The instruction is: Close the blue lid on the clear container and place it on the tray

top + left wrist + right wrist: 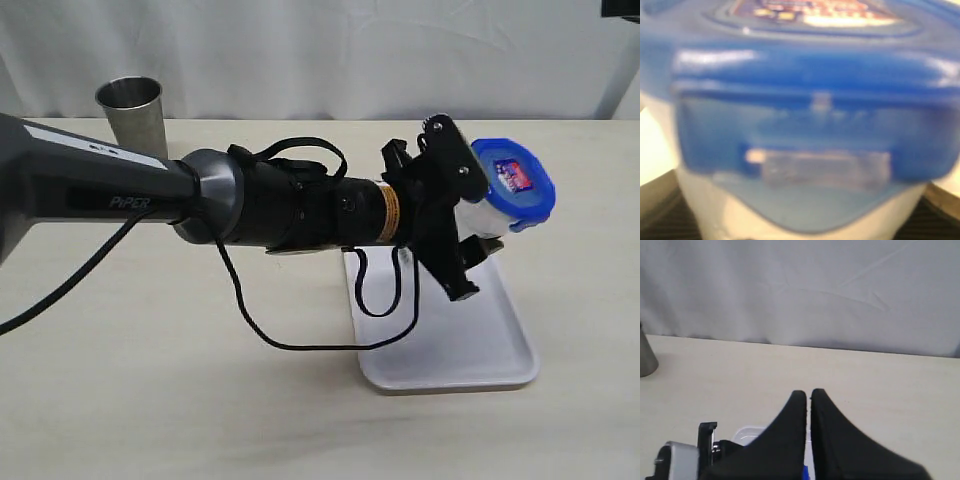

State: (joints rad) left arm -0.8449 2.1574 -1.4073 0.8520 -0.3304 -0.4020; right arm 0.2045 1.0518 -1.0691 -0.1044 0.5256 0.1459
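My left gripper [480,208] reaches across the table and is shut on the clear container [482,214], gripping its pale body from both sides. The container hangs tilted over the far end of the tray [450,345]. The blue lid [512,180] sits on the container's mouth with its red-and-white sticker facing up. In the left wrist view the lid [810,75] fills the picture, blurred, with the container [805,220] below it between dark fingers [657,222]. My right gripper [808,395] is shut on nothing, above the table.
A tapered steel cup [132,108] stands at the back left of the beige table [150,400]. The left arm's black cable [300,345] hangs in a loop below the arm, in front of the tray's left part. A white curtain [320,50] closes the back.
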